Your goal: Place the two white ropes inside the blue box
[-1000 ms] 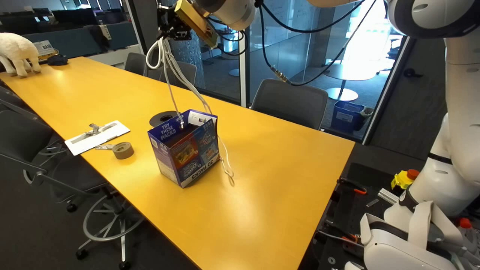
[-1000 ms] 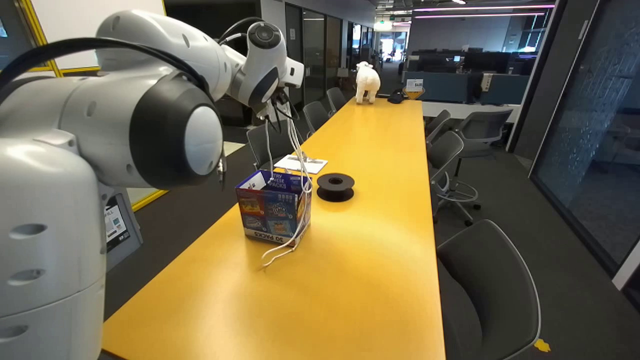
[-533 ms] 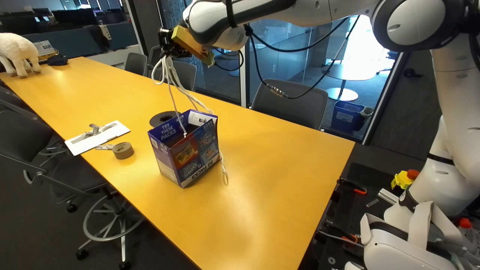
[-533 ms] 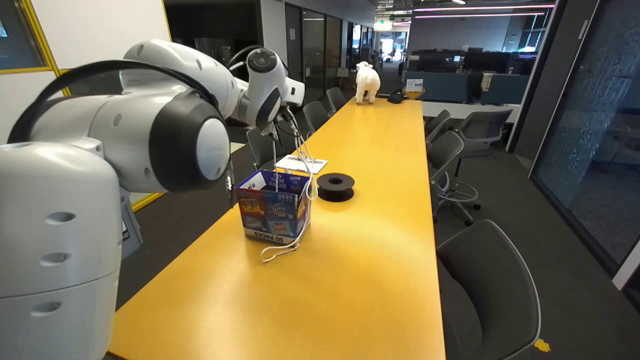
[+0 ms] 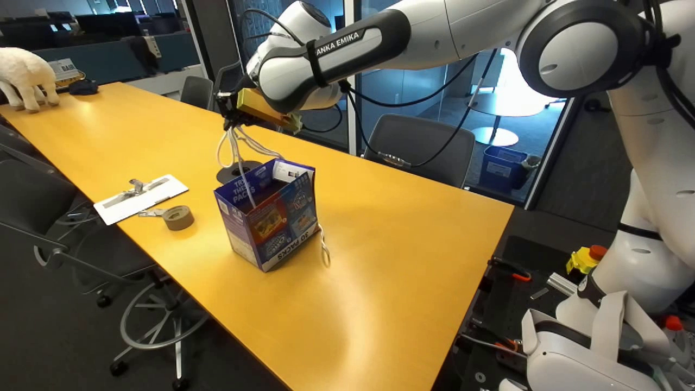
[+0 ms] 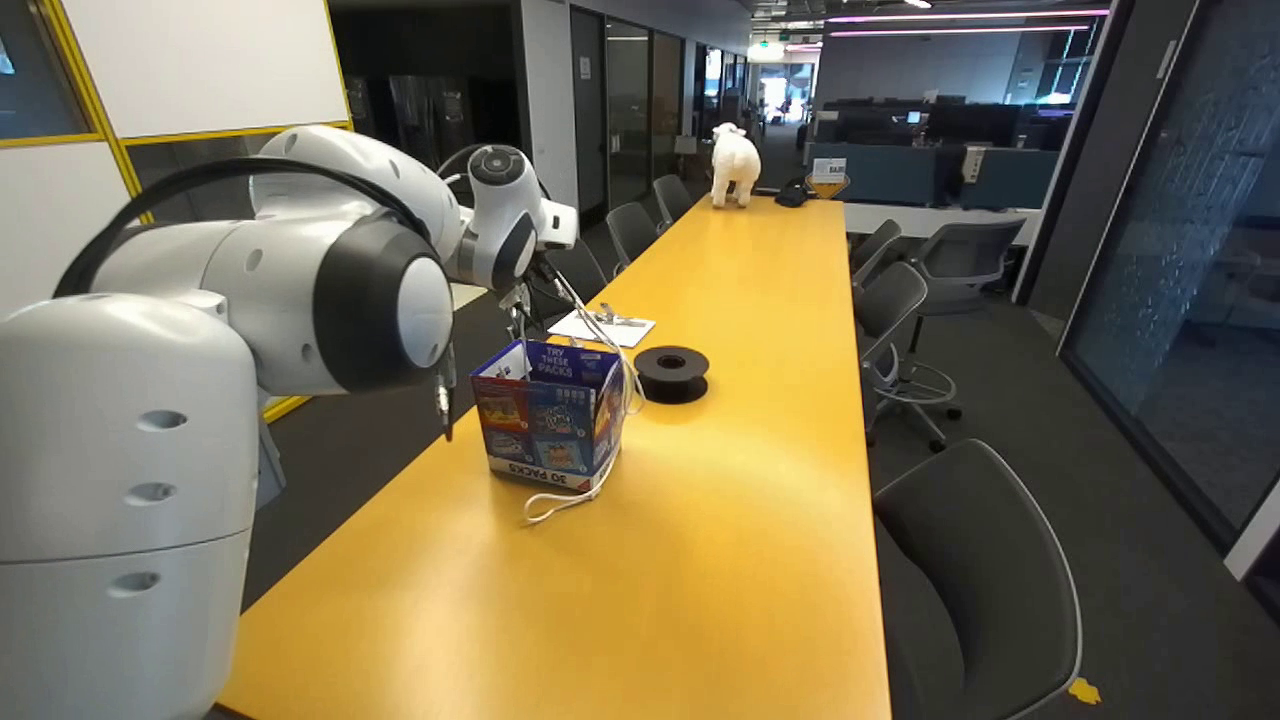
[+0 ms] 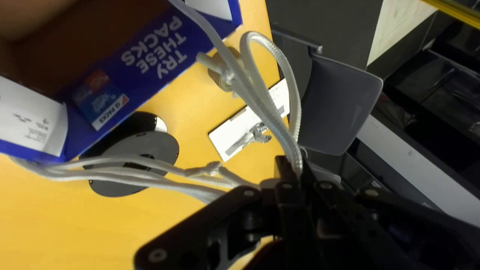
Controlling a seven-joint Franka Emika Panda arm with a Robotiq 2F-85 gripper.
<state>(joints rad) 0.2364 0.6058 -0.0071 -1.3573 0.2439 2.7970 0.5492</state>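
White ropes [image 7: 275,125] hang clamped in the gripper [image 5: 232,125], newly lowered at upper left in an exterior view, one strand dipping into the blue box [image 5: 282,225] left of centre, others trailing outside, so placing seems partial.

blue box [image 5: 266,220] near a long edge of the counter [image 5: 369,260] says TRY THESE PACKS, 12 PACKS and upside-down 30 PACKS, arm [image 5: 423,35] shows "ANKA EMIKA", sign [image 5: 65,69] by the far edge's "BAIR"

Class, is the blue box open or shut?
Open: in the wrist view, the box shows its brown inside, uncovered.
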